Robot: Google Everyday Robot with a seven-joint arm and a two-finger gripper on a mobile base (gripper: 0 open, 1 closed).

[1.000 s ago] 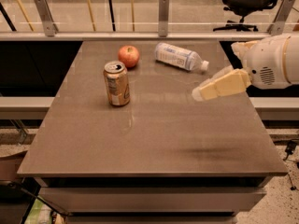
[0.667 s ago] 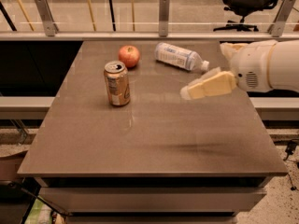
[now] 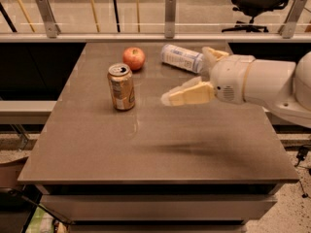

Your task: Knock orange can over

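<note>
On the table: can upright, gripper alongside

Left of centre on the brown table (image 3: 146, 149), the orange can (image 3: 121, 87) stands upright, its pale label marks unreadable. Just behind it sits a red apple (image 3: 134, 58). Further right a clear bottle (image 3: 181, 58) lies on its side, its white label illegible. Right of the can and apart from it, the gripper (image 3: 186, 75) hovers, spread and empty.

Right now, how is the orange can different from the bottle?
The orange can stands upright; the bottle lies on its side. The can is gold-orange metal with a silver top; the bottle is clear plastic with a white label. The can is nearer the front of the table; the bottle is farther back. Both rest on the table, and the pincer, hovering to the right of the can, touches neither.
</note>
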